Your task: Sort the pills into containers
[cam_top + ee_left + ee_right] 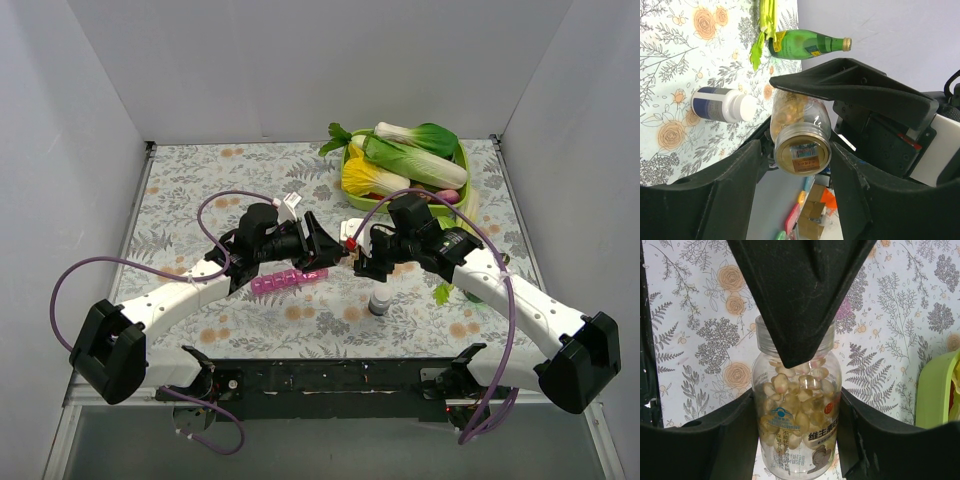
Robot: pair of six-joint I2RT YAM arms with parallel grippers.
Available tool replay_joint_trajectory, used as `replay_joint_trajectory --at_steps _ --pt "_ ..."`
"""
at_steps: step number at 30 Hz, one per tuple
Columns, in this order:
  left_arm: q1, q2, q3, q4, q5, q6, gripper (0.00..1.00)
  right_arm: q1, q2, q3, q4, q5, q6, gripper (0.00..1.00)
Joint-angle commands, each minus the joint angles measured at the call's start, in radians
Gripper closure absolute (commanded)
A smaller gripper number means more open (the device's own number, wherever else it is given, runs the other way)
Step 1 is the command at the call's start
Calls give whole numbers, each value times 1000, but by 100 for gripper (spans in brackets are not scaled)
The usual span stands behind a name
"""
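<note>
Right tool (796,399) pinches the clear plastic bottle of yellow pills (795,432); left tool (795,148), cannot tell. Tip it slowly, right over the pink plastic box strip (290,280).

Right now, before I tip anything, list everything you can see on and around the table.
pill bottle: 1, clear, held above the table between both grippers
capsules: many, pale yellow, inside the pill bottle
pill organiser: 1, pink, on the table below the left gripper
white bottle: 1, blue label, near the front centre
green bottle: 1, gold cap, beside the right arm
celery stalk: 1, green, by the green bottle
tray: 1, green, far right corner
vegetables: several, green, white and yellow, in the tray
left gripper: black, jaws flanking the bottle's end, contact unclear
right gripper: black, jaws closed on the bottle's sides
</note>
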Motion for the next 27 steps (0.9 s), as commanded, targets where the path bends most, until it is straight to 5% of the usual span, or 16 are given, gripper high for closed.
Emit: replay_joint_trajectory --at_steps 1,6,13,19,22,27 --pt "-4 -2 37 -27 -36 42 46 6 -3 16 34 -49 15 99" --pt "-4 4 39 -10 -33 45 49 6 0 14 34 -61 19 99" --pt "-4 10 45 -2 48 140 80 -17 7 10 39 -138 52 99" --pt "-5 3 80 -81 239 491 96 -95 31 5 42 -403 134 99" --pt "-33 -38 88 -175 290 811 94 -115 54 4 33 -562 153 99" --pt "-37 -80 84 -237 280 1047 85 -129 82 -71 151 -786 295 99"
